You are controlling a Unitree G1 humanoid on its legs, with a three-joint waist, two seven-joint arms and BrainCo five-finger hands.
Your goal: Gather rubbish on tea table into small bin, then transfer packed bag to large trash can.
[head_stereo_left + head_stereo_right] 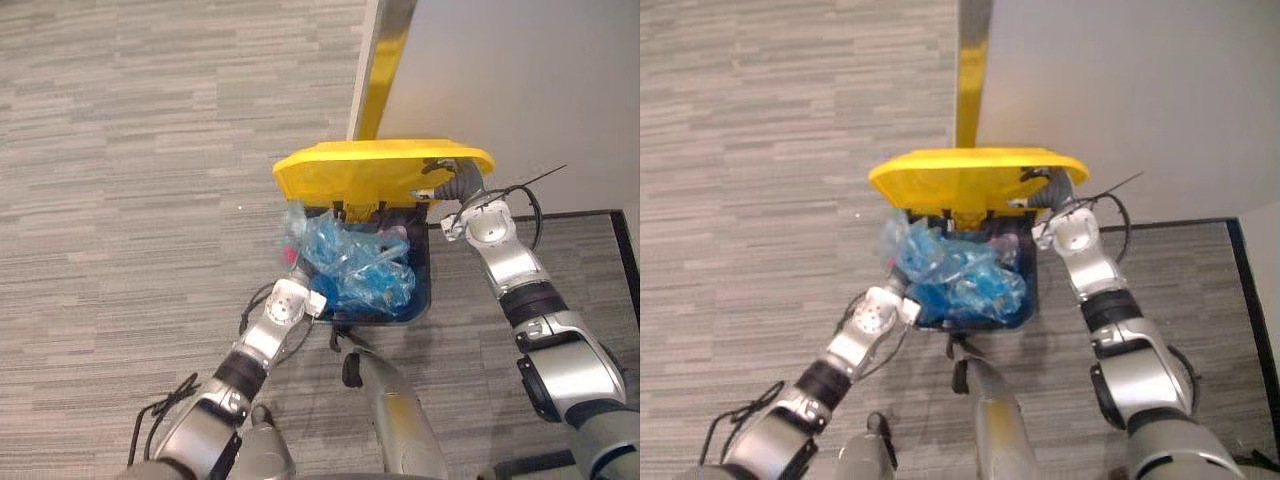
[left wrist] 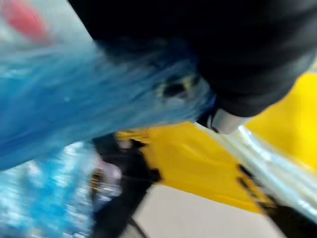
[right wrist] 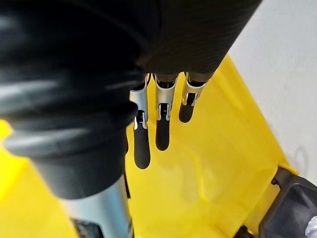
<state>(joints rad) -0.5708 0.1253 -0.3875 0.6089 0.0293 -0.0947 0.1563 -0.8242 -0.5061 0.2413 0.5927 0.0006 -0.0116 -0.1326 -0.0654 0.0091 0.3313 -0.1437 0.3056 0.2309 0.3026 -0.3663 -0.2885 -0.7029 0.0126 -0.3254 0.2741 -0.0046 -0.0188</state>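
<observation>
- Down in front of me, against a smooth white wall (image 1: 520,90), stands the large trash can (image 1: 424,292): a dark, boxy plastic body with a glossy yellow lid (image 1: 370,170) tipped up on its hinge at the wall side.
- Its lid is broad and shallow, with rounded corners. In the right wrist view its surface is slick and moulded.
- Inside the open can lies the packed bag (image 1: 355,270), thin translucent blue plastic, crumpled and shiny. It fills most of the mouth and bulges over the can's left rim.
- At the bag's left edge is a small red patch (image 1: 290,255); I cannot tell what it is.
- Around the can the floor (image 1: 130,150) is grey carpet with a fine streaked weave, and a brassy metal strip (image 1: 380,60) runs up the wall's corner behind the lid.
- My right arm reaches up and forward to the lid's right end. My right robot hand (image 3: 161,130) lies flat on the yellow plastic, fingers straight and side by side, grasping nothing.
- My left arm stretches to the can's left rim, and my left robot hand (image 2: 237,59) is pressed close against the blue film. Whether its fingers grip the bag or are released, I cannot tell.
</observation>
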